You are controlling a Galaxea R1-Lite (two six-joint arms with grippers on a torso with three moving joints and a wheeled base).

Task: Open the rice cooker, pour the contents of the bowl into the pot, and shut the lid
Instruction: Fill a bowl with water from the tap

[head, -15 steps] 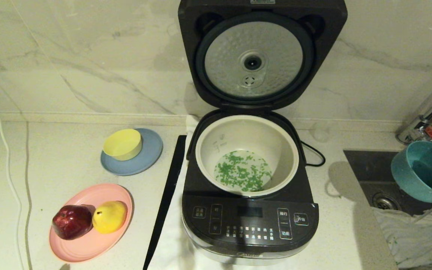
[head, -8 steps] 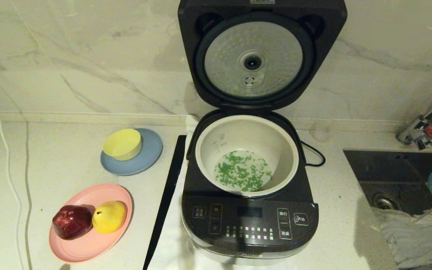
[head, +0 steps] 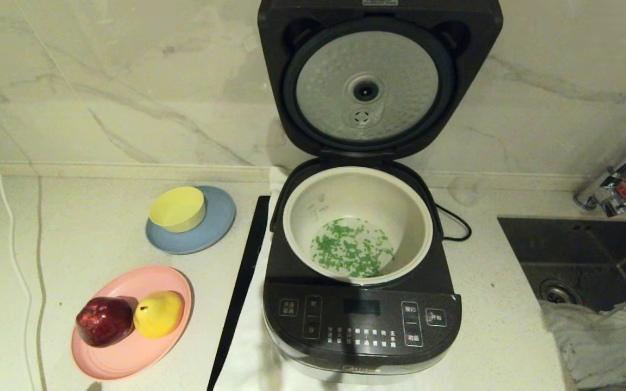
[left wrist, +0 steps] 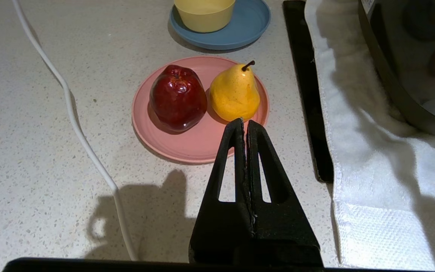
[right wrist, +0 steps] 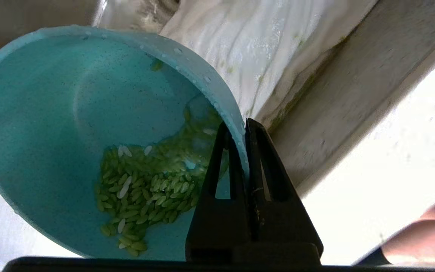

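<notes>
One rice cooker (head: 362, 320), two bowls: teal (right wrist: 51, 132), yellow (head: 177, 208); two plates: blue (head: 218, 228), pink (head: 128, 353).

The lid (head: 367, 81), upper centre of the head view, carries a dimpled, silvery metal plate. The pot (head: 357, 184) looks smooth and matt cream. The bowl (right wrist: 51, 113) is smooth teal plastic, beaded with droplets. Speckled stone-like table (head: 85, 239); white woven cloth (left wrist: 372, 181); glossy apple (left wrist: 178, 97).

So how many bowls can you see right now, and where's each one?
2. A yellow bowl sits on the blue plate left of the rice cooker. A teal bowl, some green grains inside, is gripped at its rim by the right gripper, seen only in the right wrist view.
</notes>
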